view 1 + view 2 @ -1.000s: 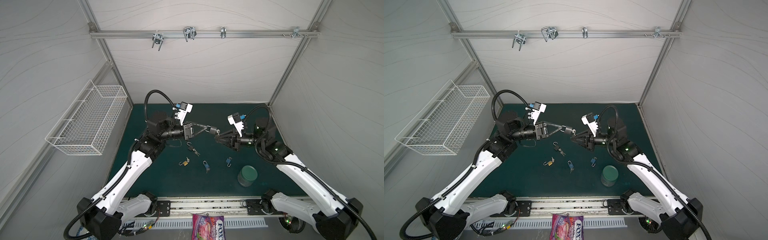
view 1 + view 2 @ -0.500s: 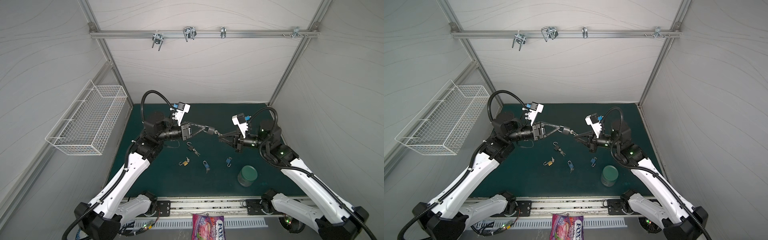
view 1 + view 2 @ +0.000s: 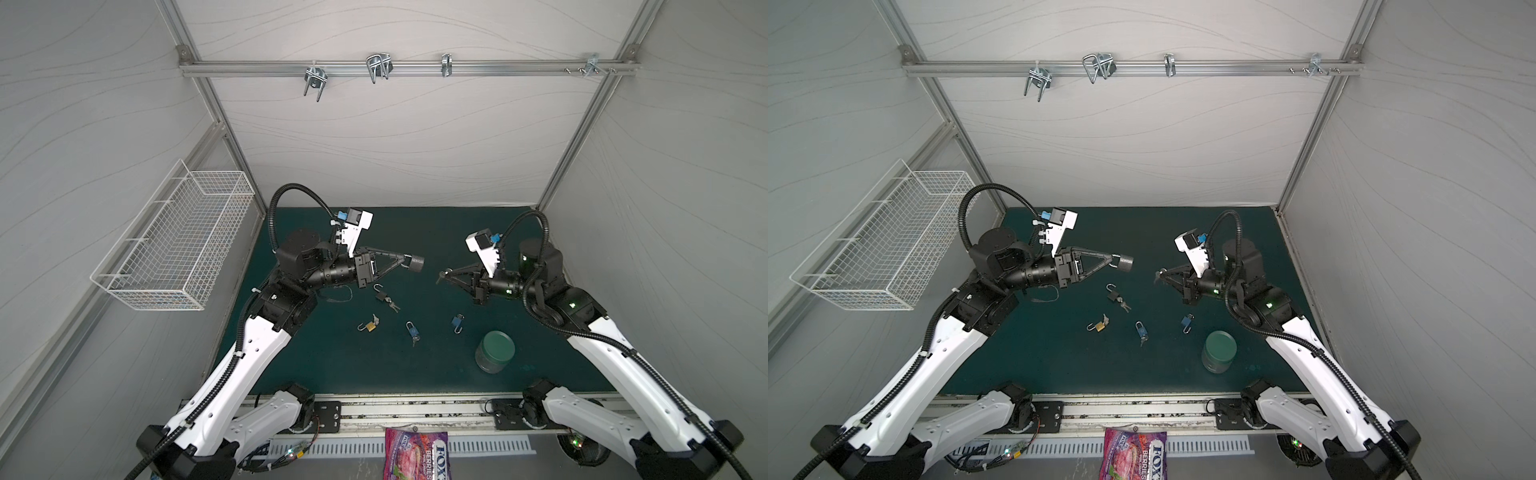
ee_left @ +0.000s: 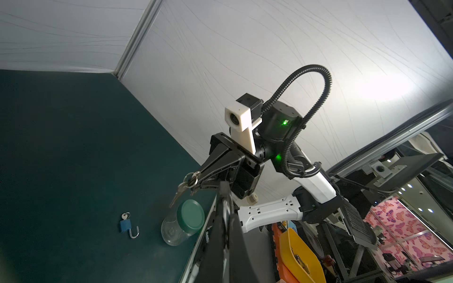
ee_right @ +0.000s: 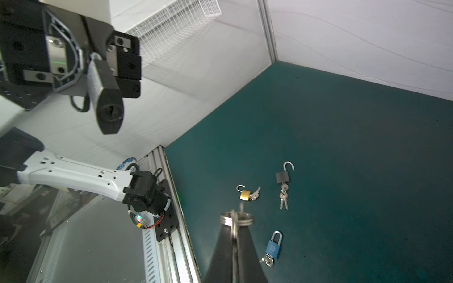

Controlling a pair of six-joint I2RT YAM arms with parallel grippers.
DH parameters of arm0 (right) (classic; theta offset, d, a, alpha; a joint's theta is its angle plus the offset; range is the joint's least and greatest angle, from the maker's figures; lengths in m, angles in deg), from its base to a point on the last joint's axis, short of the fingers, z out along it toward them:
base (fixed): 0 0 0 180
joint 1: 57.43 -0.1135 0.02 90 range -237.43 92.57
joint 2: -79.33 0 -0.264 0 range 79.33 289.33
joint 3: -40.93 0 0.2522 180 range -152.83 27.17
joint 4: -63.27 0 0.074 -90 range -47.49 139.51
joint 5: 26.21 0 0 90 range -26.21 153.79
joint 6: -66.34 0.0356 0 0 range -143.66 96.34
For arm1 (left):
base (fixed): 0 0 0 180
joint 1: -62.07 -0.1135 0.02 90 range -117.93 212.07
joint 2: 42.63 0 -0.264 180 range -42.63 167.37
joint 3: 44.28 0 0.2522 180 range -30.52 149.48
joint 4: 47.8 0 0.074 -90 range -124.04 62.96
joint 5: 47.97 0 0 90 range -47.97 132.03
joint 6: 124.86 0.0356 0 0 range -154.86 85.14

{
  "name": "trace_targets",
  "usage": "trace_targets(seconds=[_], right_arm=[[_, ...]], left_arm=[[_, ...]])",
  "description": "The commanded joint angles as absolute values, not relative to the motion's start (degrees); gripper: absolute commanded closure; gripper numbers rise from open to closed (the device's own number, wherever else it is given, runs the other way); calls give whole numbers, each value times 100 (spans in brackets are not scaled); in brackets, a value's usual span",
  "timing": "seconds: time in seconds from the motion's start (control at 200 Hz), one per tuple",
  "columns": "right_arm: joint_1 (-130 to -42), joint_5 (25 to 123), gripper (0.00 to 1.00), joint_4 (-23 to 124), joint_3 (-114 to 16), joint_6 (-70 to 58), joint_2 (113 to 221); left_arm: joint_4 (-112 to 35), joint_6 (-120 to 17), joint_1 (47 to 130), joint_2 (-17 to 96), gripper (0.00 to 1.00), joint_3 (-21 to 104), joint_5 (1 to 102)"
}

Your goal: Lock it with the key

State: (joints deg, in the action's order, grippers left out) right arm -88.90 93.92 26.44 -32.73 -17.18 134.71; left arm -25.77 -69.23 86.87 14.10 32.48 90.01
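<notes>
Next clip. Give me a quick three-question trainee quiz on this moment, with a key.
1. Multiple choice: the left claw is shut on A) a grey padlock, B) a jar, C) a candy bag?
2. True or false: a key from the key ring in the right claw sits in the held padlock's keyhole.
3. Count: how many padlocks lie on the mat?
Key:
1. A, the grey padlock.
2. False: the claws are apart and the keyhole is empty.
3. Four: black padlock, brass padlock, shut blue padlock, open blue padlock.
</notes>
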Motion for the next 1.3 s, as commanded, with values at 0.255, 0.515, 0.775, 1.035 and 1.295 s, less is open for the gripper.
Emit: trace_targets(seconds=[0.255, 0.515, 0.775, 1.035, 1.295], right_arm=[[-8863, 7082, 100, 903, -3566, -2008, 14455], [-8833, 6904, 100, 879, -3764, -1726, 15823], [-8821, 7368, 100, 1214, -3926, -1500, 16998], [-8559, 7108, 100, 1278, -4431, -1531, 17940], [-8326, 7109, 100, 1146, -5076, -1630, 18805]], left_arm=[[580, -5644, 8663, 2450, 100, 4331, 6305], [1179, -5478, 8664, 4051, 100, 6117, 5481], [-155, -5434, 8667, 4510, 100, 5847, 5977], [-906, -5428, 8651, 4105, 100, 4823, 6128], [-814, -5419, 8632, 4106, 100, 4853, 6219]])
